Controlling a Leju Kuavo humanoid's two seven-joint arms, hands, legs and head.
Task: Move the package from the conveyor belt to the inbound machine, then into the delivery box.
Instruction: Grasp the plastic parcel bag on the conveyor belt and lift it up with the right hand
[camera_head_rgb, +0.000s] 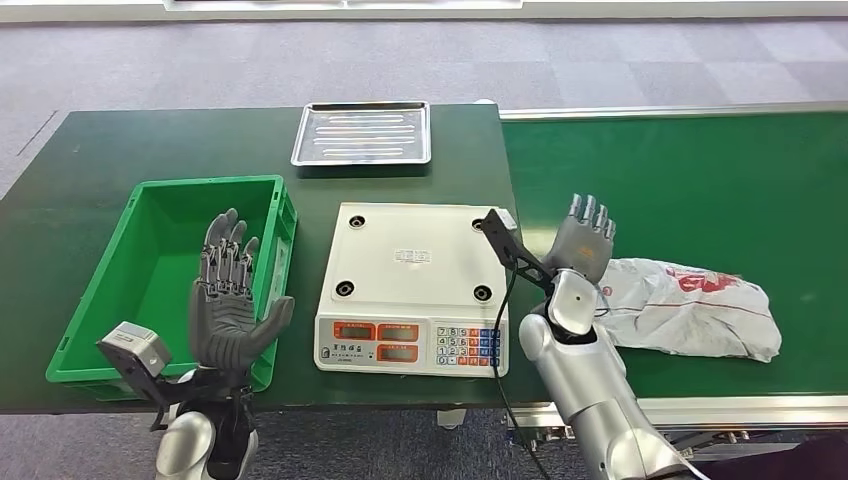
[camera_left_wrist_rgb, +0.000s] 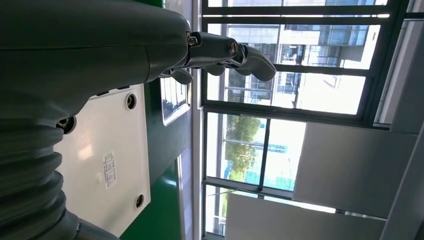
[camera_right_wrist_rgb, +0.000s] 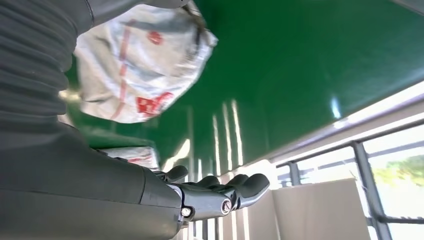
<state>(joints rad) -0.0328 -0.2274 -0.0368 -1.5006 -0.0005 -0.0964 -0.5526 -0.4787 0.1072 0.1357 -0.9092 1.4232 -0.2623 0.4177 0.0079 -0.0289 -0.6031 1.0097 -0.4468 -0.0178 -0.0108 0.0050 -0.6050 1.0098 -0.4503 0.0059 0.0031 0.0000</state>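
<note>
A crumpled white package with red print (camera_head_rgb: 690, 305) lies on the green conveyor belt (camera_head_rgb: 700, 180); the right wrist view shows it too (camera_right_wrist_rgb: 135, 70). My right hand (camera_head_rgb: 583, 240) is raised just left of the package, fingers straight and apart, holding nothing (camera_right_wrist_rgb: 220, 192). The white weighing scale (camera_head_rgb: 412, 285) stands at the table's right edge. A green delivery box (camera_head_rgb: 150, 270) sits at the left, empty. My left hand (camera_head_rgb: 228, 300) hovers over the box's right side, fingers spread and empty (camera_left_wrist_rgb: 225, 52).
A metal tray (camera_head_rgb: 363, 133) lies at the back of the dark green table (camera_head_rgb: 100, 150). A black cable (camera_head_rgb: 505, 330) hangs between the scale and my right arm. Grey carpet runs behind the table.
</note>
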